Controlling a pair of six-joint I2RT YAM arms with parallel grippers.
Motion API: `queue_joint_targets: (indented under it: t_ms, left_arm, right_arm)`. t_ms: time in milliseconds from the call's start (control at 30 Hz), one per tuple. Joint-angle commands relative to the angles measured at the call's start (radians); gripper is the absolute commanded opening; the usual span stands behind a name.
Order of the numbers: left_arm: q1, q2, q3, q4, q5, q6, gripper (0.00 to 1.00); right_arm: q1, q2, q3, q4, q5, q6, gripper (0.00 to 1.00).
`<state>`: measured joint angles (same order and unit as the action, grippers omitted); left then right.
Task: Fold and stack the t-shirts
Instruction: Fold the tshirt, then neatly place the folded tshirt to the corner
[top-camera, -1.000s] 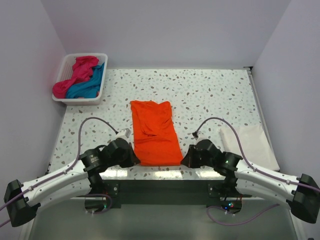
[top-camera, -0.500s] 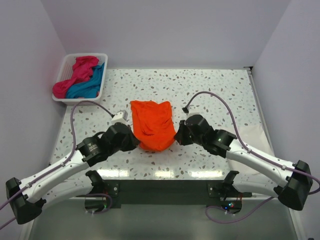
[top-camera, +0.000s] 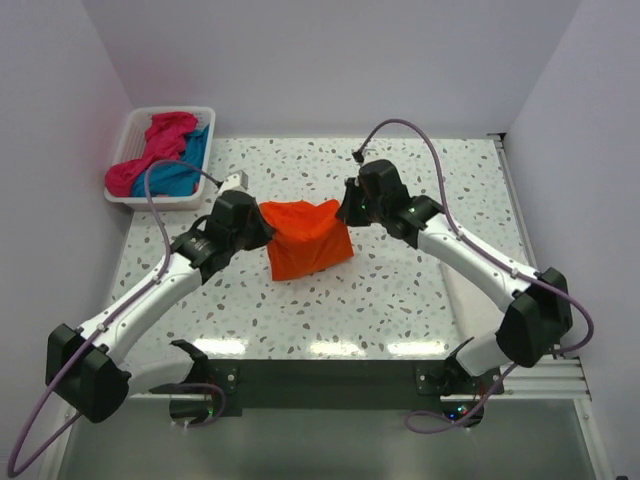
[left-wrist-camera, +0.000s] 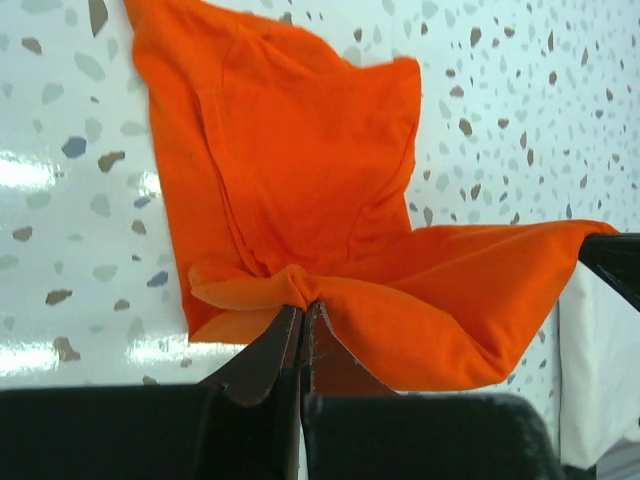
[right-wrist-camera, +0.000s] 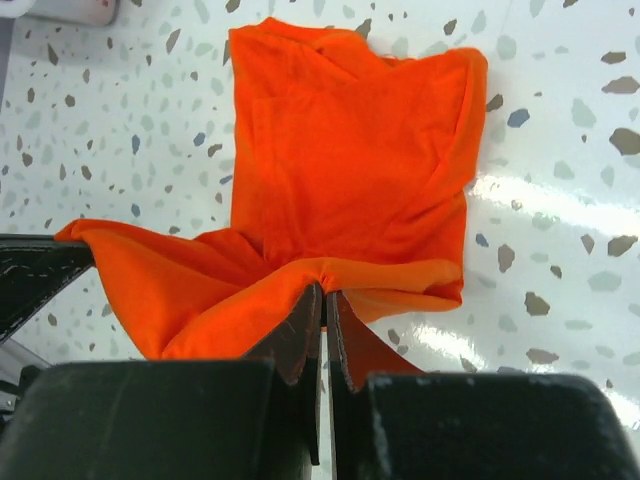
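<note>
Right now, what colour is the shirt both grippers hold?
The t-shirt is plain bright orange; clearest in the right wrist view.

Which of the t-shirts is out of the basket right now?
The orange t-shirt, out on the table; the pink t-shirt and teal t-shirt are in the white basket.

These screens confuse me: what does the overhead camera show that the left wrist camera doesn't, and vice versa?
Only overhead: the white basket in the far left corner, holding the pink t-shirt and teal t-shirt. Only left wrist: the left gripper close up, pinched shut on a bunched fold of cloth. Both: the orange t-shirt on the speckled table, its lifted edge also held by the right gripper.
</note>
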<state>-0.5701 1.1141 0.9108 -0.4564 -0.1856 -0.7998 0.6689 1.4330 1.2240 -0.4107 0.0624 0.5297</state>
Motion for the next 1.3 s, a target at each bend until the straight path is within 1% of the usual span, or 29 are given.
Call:
queue_joint_targets:
  t_ms: [0, 167, 200, 233, 267, 300, 367, 400, 433, 467, 500, 567, 600, 633, 667, 700, 733, 767, 800, 867, 900, 967, 1000, 1033, 1100, 1133, 1167, 1200, 1267]
  left_arm:
    - [0.085, 0.079, 0.057, 0.151, 0.055, 0.034, 0.0]
    - [0.206, 0.214, 0.114, 0.254, 0.106, 0.031, 0.0]
    - [0.225, 0.266, 0.137, 0.271, 0.112, 0.034, 0.0]
    - [0.242, 0.295, 0.151, 0.301, 0.126, 0.036, 0.0]
    - [0.278, 0.361, 0.166, 0.309, 0.133, 0.034, 0.0]
    - [0.294, 0.393, 0.186, 0.324, 0.138, 0.033, 0.0]
    - [0.343, 0.461, 0.2, 0.395, 0.162, 0.034, 0.0]
    - [0.361, 0.531, 0.212, 0.435, 0.181, 0.042, 0.0]
    - [0.378, 0.568, 0.218, 0.517, 0.224, 0.042, 0.0]
    - [0.413, 0.651, 0.229, 0.565, 0.254, 0.053, 0.02]
    - [0.43, 0.697, 0.264, 0.609, 0.302, 0.063, 0.05]
    - [0.467, 0.813, 0.318, 0.654, 0.403, 0.071, 0.31]
    - [0.476, 0.84, 0.362, 0.666, 0.446, 0.074, 0.44]
    - [0.487, 0.855, 0.378, 0.68, 0.498, 0.076, 0.67]
    - [0.49, 0.852, 0.398, 0.679, 0.506, 0.088, 0.76]
    - [0.492, 0.839, 0.402, 0.667, 0.5, 0.096, 0.82]
    - [0.492, 0.82, 0.402, 0.657, 0.491, 0.103, 0.84]
    - [0.492, 0.779, 0.396, 0.645, 0.471, 0.108, 0.85]
    - [0.49, 0.759, 0.392, 0.609, 0.438, 0.106, 0.85]
    - [0.484, 0.709, 0.378, 0.562, 0.405, 0.091, 0.82]
    - [0.475, 0.693, 0.372, 0.523, 0.364, 0.093, 0.8]
    - [0.42, 0.652, 0.366, 0.461, 0.287, 0.111, 0.75]
    - [0.399, 0.639, 0.358, 0.42, 0.231, 0.12, 0.73]
    - [0.351, 0.63, 0.352, 0.407, 0.209, 0.125, 0.69]
    - [0.306, 0.619, 0.336, 0.366, 0.189, 0.125, 0.64]
    - [0.267, 0.615, 0.326, 0.363, 0.146, 0.119, 0.58]
    - [0.247, 0.61, 0.294, 0.372, 0.141, 0.113, 0.55]
    - [0.205, 0.612, 0.284, 0.381, 0.129, 0.113, 0.5]
    - [0.165, 0.63, 0.269, 0.383, 0.114, 0.114, 0.46]
  right_arm:
    - [-0.061, 0.117, 0.132, 0.055, -0.061, -0.045, 0.0]
    - [-0.123, 0.318, 0.3, 0.069, -0.131, -0.054, 0.0]
    - [-0.143, 0.354, 0.365, 0.075, -0.145, -0.054, 0.0]
    - [-0.152, 0.435, 0.394, 0.088, -0.159, -0.056, 0.0]
    - [-0.169, 0.473, 0.426, 0.101, -0.185, -0.051, 0.0]
    - [-0.176, 0.522, 0.495, 0.104, -0.194, -0.053, 0.0]
    - [-0.192, 0.657, 0.57, 0.112, -0.225, -0.045, 0.0]
    - [-0.209, 0.699, 0.65, 0.113, -0.243, -0.04, 0.0]
    - [-0.219, 0.737, 0.687, 0.115, -0.262, -0.037, 0.0]
    - [-0.227, 0.812, 0.724, 0.121, -0.274, -0.03, 0.04]
    - [-0.238, 0.842, 0.797, 0.118, -0.282, -0.028, 0.1]
    - [-0.255, 0.923, 0.877, 0.083, -0.285, -0.034, 0.26]
    - [-0.259, 0.943, 0.937, 0.07, -0.279, -0.039, 0.47]
    - [-0.264, 0.952, 0.959, 0.055, -0.279, -0.048, 0.53]
    - [-0.272, 0.948, 0.971, 0.029, -0.276, -0.056, 0.58]
    - [-0.275, 0.931, 0.951, 0.027, -0.263, -0.062, 0.69]
    - [-0.279, 0.908, 0.922, 0.03, -0.247, -0.072, 0.75]
    - [-0.282, 0.844, 0.884, 0.053, -0.233, -0.074, 0.78]
    - [-0.282, 0.815, 0.797, 0.067, -0.21, -0.077, 0.8]
    - [-0.282, 0.761, 0.726, 0.079, -0.196, -0.085, 0.81]
    - [-0.282, 0.721, 0.659, 0.084, -0.2, -0.086, 0.81]
    - [-0.282, 0.686, 0.582, 0.125, -0.217, -0.086, 0.81]
    - [-0.282, 0.655, 0.507, 0.142, -0.226, -0.083, 0.81]
    - [-0.284, 0.646, 0.474, 0.163, -0.258, -0.085, 0.81]
    - [-0.282, 0.642, 0.421, 0.19, -0.279, -0.091, 0.81]
    - [-0.281, 0.652, 0.413, 0.191, -0.286, -0.102, 0.81]
    - [-0.282, 0.658, 0.402, 0.196, -0.302, -0.106, 0.81]
    - [-0.282, 0.661, 0.396, 0.203, -0.311, -0.109, 0.81]
    - [-0.281, 0.685, 0.393, 0.24, -0.347, -0.115, 0.81]
